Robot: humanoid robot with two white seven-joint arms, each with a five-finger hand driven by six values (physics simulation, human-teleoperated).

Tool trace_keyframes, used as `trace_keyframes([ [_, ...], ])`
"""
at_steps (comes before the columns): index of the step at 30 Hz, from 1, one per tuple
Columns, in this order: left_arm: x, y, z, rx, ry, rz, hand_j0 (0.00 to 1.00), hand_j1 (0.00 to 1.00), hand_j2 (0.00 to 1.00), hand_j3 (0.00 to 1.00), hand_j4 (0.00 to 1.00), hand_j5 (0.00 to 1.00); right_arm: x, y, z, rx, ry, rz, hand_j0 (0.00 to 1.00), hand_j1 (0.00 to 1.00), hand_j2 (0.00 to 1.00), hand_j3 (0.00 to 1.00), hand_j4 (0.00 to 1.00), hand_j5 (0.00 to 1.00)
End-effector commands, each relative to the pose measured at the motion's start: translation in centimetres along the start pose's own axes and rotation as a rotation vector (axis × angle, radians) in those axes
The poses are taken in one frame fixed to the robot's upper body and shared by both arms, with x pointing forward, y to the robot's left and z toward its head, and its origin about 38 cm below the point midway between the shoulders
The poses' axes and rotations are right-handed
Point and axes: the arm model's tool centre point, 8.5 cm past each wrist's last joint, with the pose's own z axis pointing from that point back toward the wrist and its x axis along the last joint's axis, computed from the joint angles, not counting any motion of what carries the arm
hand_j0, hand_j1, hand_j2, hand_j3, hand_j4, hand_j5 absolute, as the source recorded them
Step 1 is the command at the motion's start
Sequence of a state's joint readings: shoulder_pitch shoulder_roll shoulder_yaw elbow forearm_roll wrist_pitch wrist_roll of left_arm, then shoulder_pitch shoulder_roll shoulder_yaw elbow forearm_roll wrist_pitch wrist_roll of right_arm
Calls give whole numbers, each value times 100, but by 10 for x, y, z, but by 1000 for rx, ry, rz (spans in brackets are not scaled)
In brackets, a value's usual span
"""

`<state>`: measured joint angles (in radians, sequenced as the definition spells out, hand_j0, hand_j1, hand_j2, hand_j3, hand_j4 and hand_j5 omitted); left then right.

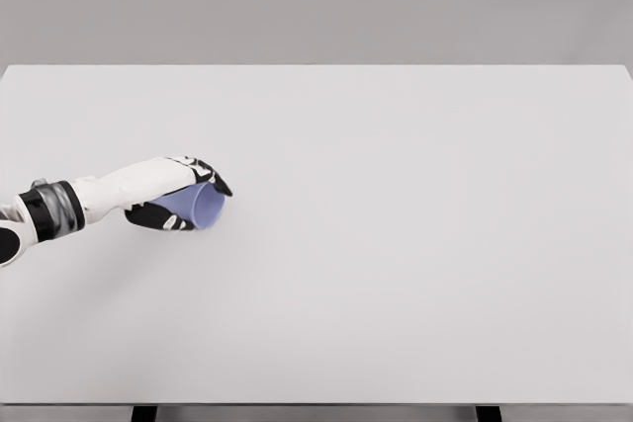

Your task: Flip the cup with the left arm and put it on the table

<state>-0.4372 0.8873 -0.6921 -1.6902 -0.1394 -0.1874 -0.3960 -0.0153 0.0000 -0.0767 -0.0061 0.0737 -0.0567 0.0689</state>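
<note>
- No brand, label or writing could be read on anything in the head view.
- The near edge of the white surface (396, 323) ran along the bottom of the view, with two dark supports showing just under it, one left of the middle and one toward the right.
- The left arm came in from the surface's left edge, white with a dark and grey band at the wrist, and reached rightward over the left part of the surface.
- The left hand (183, 195) was closed around the cup (201, 207): dark-tipped fingers lay over the top of it and the thumb side sat beneath it.
- The cup was pale blue-violet and lay tilted on its side inside that grasp, its mouth turned to the right, away from the wrist; it showed between the fingers and the thumb.
- The cup sat near the surface's left edge, about midway between the near and far edges; whether it touched the surface could not be told.
- Behind the far edge stood a plain grey backdrop.
</note>
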Motion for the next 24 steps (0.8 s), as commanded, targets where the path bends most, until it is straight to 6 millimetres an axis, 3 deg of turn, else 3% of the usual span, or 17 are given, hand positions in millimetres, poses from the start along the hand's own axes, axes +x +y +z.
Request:
trace_keyframes([
  [1, -2, 0, 0, 0, 5, 1, 53, 53, 53, 53, 53, 53, 0, 0, 0, 0, 0, 0, 100, 100, 100, 100, 100, 100],
  [10, -3, 2, 1, 6, 3, 18, 50, 50, 50, 50, 50, 50, 0, 0, 0, 0, 0, 0, 100, 100, 100, 100, 100, 100],
  [19, -11, 30, 28, 91, -75, 287, 52, 52, 52, 52, 52, 52, 0, 0, 0, 0, 0, 0, 100, 100, 100, 100, 100, 100],
  [24, -17, 36, 36, 124, -117, 402, 53, 53, 53, 53, 53, 53, 0, 0, 0, 0, 0, 0, 100, 100, 100, 100, 100, 100],
])
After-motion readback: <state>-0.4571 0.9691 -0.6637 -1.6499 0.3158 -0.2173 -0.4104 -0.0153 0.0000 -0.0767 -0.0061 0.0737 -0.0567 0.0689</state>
